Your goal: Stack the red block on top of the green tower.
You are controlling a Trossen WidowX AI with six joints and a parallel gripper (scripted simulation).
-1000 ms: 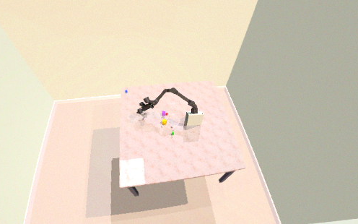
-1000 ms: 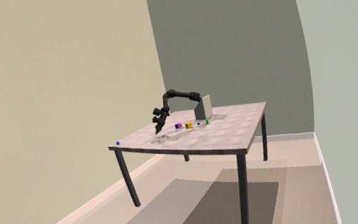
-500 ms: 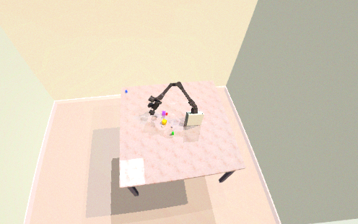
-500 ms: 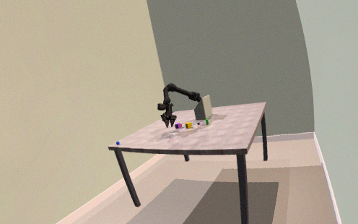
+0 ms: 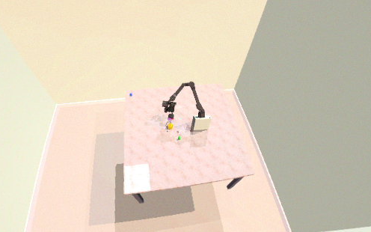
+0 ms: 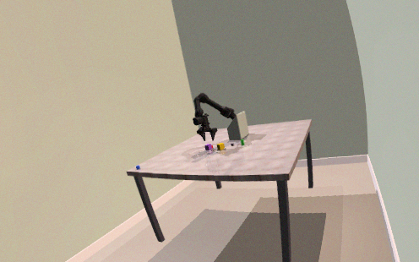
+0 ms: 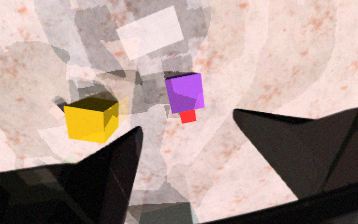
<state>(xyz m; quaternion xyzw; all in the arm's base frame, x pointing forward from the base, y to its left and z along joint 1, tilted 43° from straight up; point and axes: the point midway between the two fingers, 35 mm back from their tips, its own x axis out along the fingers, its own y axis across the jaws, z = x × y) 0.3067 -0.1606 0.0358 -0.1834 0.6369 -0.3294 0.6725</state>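
The small red block (image 5: 173, 119) (image 6: 212, 147) (image 7: 188, 117) lies on the table, close beside the larger purple block, which partly hides it in the wrist view. The green tower (image 5: 179, 138) (image 6: 242, 142) is small and upright, nearer the arm's base; it is not clearly visible in the wrist view. My gripper (image 5: 170, 116) (image 6: 209, 139) (image 7: 188, 121) is open and empty. It points down above the red and purple blocks, and both show between its fingertips in the wrist view.
The purple block (image 5: 170, 119) (image 6: 209, 147) (image 7: 186, 94) touches or nearly touches the red one. A yellow block (image 5: 170, 126) (image 6: 220, 146) (image 7: 85, 124) lies nearby. A tiny dark object (image 5: 178, 132) (image 6: 232, 144) is near the tower. A blue block (image 5: 131, 94) (image 6: 138, 167) sits at a far corner.
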